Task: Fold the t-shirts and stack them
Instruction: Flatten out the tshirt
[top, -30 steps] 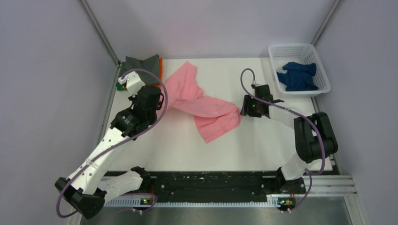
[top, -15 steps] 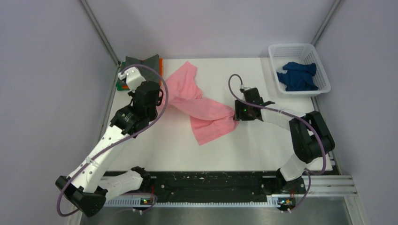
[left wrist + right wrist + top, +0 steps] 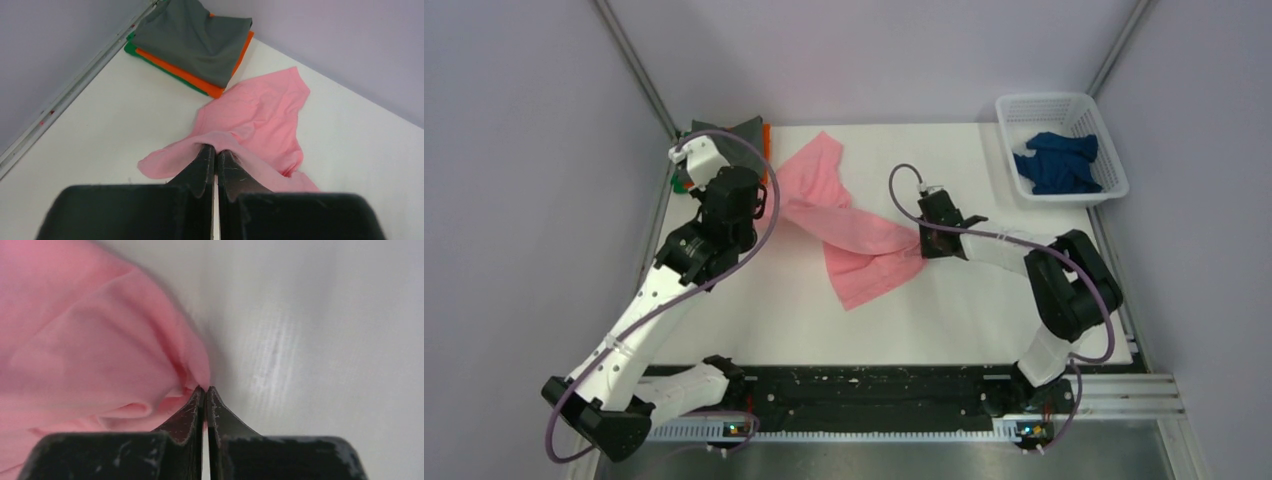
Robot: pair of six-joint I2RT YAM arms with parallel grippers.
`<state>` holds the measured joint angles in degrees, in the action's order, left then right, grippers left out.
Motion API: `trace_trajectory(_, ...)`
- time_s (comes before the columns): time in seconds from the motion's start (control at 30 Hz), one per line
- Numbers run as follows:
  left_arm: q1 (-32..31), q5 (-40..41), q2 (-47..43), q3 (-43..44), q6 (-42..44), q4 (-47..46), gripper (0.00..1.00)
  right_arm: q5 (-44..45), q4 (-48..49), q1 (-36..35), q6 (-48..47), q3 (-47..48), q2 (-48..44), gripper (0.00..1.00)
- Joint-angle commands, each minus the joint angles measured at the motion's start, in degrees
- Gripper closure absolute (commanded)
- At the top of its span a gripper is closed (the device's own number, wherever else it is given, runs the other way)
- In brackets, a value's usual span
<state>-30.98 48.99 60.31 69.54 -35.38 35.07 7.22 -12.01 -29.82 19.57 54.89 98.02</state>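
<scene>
A light pink t-shirt (image 3: 854, 235) lies crumpled and stretched across the middle of the white table (image 3: 984, 300). My left gripper (image 3: 732, 186) is shut on the shirt's left part; in the left wrist view the cloth (image 3: 260, 110) humps up over the closed gripper (image 3: 216, 148). My right gripper (image 3: 919, 243) is shut on the shirt's right edge, and the right wrist view shows that gripper (image 3: 205, 388) pinching the pink fold (image 3: 90, 340). A folded stack sits at the back left corner: dark grey t-shirt (image 3: 195, 35) on top, orange (image 3: 200, 80) under it, green (image 3: 150, 57) at the bottom.
A white lattice basket (image 3: 1089, 115) stands at the back right with a crumpled navy blue t-shirt (image 3: 1056, 162) in it. Metal frame posts rise at both back corners. A black rail (image 3: 864, 385) runs along the near edge between the arm bases.
My right gripper moved left to the pink shirt's right edge and shut on it, pushing the cloth a little leftward. My left arm shifted slightly back, still holding the shirt.
</scene>
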Motion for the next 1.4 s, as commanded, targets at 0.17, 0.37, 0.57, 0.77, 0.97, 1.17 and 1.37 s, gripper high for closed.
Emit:
trace_trajectory(0.17, 0.4, -1.3, -5.0, 10.3, 18.1, -22.6, 1.00, 19.6, 3.8, 0.7, -14.2, 11.1, -18.6, 1.00)
trace_trajectory(0.37, 0.4, -11.0, -7.8, 17.0, 26.3, -31.3, 1.00, 19.2, 8.9, 0.8, -23.6, 15.6, -29.2, 1.00)
trace_trajectory(0.57, 0.4, -20.8, -7.0, 29.0, 30.7, -30.5, 1.00, 13.9, 11.0, 0.8, -30.0, 21.4, -38.9, 1.00)
trace_trajectory(0.77, 0.4, -26.7, -6.8, 34.7, 32.5, -29.5, 1.00, 12.7, 7.2, 0.8, -32.4, 25.7, -44.9, 1.00)
trace_trajectory(0.97, 0.4, -17.2, 2.5, 37.0, 34.7, -32.0, 1.00, 17.3, 5.8, 0.8, -34.1, 25.1, -44.9, 1.00)
trace_trajectory(1.17, 4.3, -2.3, 22.7, 39.7, 32.5, -30.7, 1.00, 32.5, 8.4, 2.3, -30.2, 16.9, -38.3, 1.00)
trace_trajectory(1.37, 11.5, -4.9, 51.0, 51.9, 22.8, -15.4, 0.43, 17.5, 6.3, 17.8, -12.6, 8.6, -24.3, 0.94)
